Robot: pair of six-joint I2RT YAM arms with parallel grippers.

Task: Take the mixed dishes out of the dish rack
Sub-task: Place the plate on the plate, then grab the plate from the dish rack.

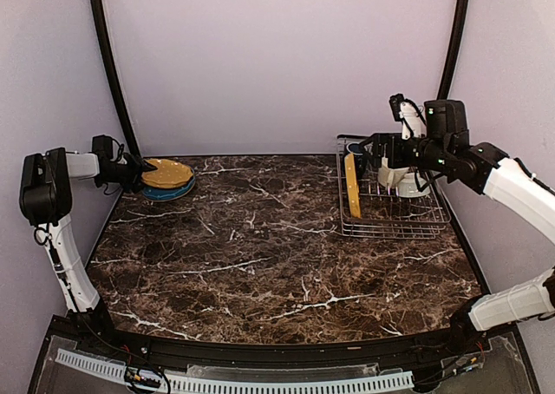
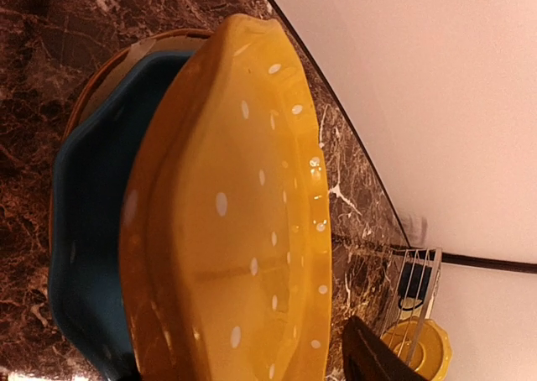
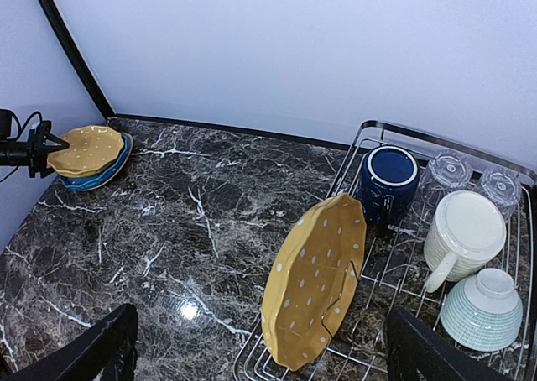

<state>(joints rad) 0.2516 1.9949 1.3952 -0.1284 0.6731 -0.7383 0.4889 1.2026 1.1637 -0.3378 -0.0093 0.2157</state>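
Left wrist view: a yellow dotted plate [image 2: 243, 213] filled most of the frame. It lay on top of a blue plate [image 2: 88, 230], and both sat on the dark marble table [image 1: 260, 238] at its far left corner. A tan rim showed under the blue plate; could not identify it.

Left gripper [image 1: 137, 170] was at the left edge of this stack. Only one dark finger [image 2: 369, 356] was visible beside the yellow plate's rim. The jaws were loose, not clamped on the plate.

Right gripper [image 1: 379, 144] hung above the dish rack [image 3: 369, 133] at the far right of the table. Its fingers [image 3: 105, 347] were spread wide and held nothing.

Contents of the rack:
- A second yellow dotted plate [image 3: 315, 280] stood on edge at the left side, leaning.
- A dark navy mug [image 3: 388, 175] sat behind it.
- Two clear glass tumblers [image 3: 450, 169] stood along the back.
- A cream mug [image 3: 461, 230] stood upside down.
- A pale greenish bowl [image 3: 480, 310] sat upside down, just beside the cream mug.
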